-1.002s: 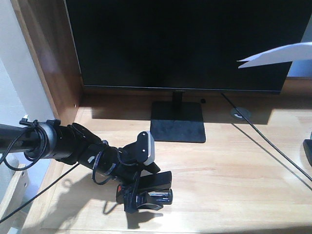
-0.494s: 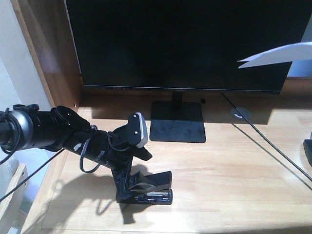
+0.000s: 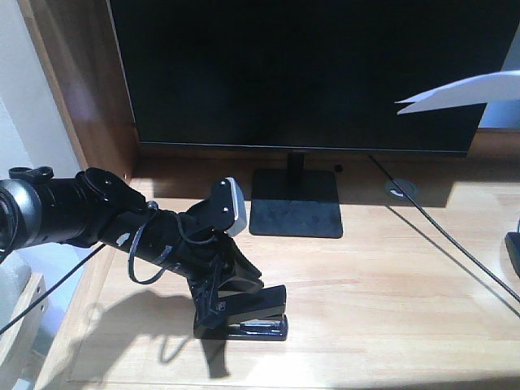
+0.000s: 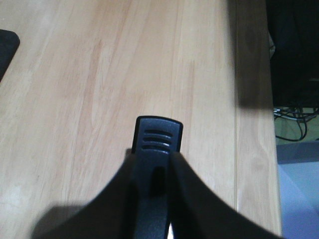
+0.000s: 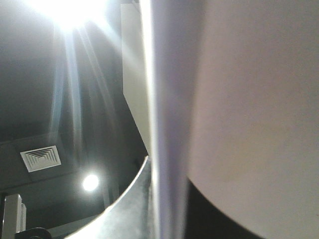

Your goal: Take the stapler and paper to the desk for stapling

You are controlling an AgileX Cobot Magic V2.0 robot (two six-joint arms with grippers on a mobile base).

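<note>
Partly hidden: the stapler [image 3: 264, 302] has its rear end covered by the left gripper [image 3: 231, 296] in the front view, so only the front of its top arm and base shows.
Cut off: the paper [image 3: 463, 88] enters the front view at the upper right as one pointed corner. The rest runs past the frame edge, and the arm holding it is outside that view.
Hard to make out: the right wrist view is washed by glare from a ceiling light [image 5: 70, 7]. It is too blurred and close to show much beyond the sheet and a ceiling vent [image 5: 41, 158].
Stapler look: all black, with a ribbed, rounded nose on the top arm and a pale glint between arm and base.
Stapler place: standing on the desk [image 3: 390, 276] near its front left, in front of the monitor stand [image 3: 295, 203] and apart from it.
Left gripper: angled down onto the stapler. In the wrist view its dark fingers [image 4: 199, 199] press both sides of the top arm, closed on it.
Paper look: plain white, seen nearly edge-on in the front view, greyish in shadow.
Paper place: in the air before the dark monitor [image 3: 301, 73], well above the desk.
Right gripper [image 5: 167, 209]: the sheet runs between its blurred finger shapes, apparently pinched there.
Desk: light glued planks with a brown side panel [image 3: 81, 89] on the left and a thin cable [image 3: 455, 244] crossing the right side.
</note>
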